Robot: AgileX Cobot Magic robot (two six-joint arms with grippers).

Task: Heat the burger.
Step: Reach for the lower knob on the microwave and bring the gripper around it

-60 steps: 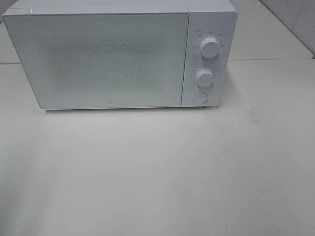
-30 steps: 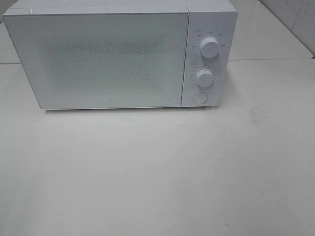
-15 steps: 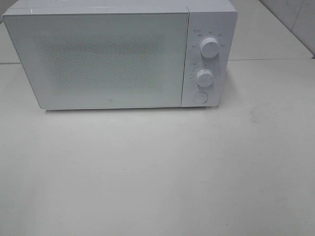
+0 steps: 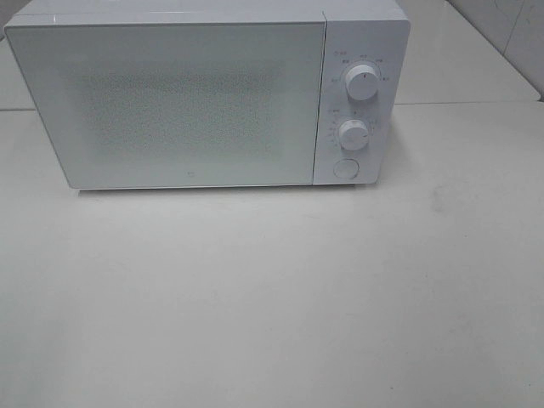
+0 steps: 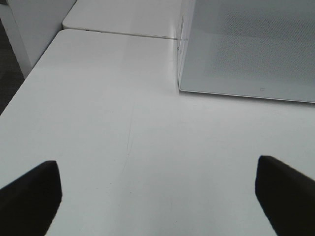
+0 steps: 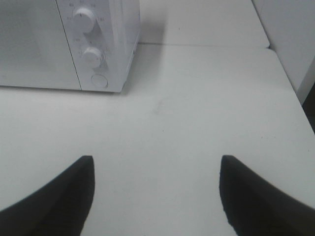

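Shows no burger in any view, possibly hidden behind the shut microwave door [image 4: 170,106]; probably light, soft, squashable, best cupped gently at the bun's sides; left end effector [image 5: 157,169] wide apart, right end effector [image 6: 156,162] apart, both empty over the desk [image 4: 272,297].

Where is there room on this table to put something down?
The whole front of the table, from the microwave out to the near edge, is bare. So is the strip right of the microwave, beside its knobs. Only the back is crowded, filled by the microwave.
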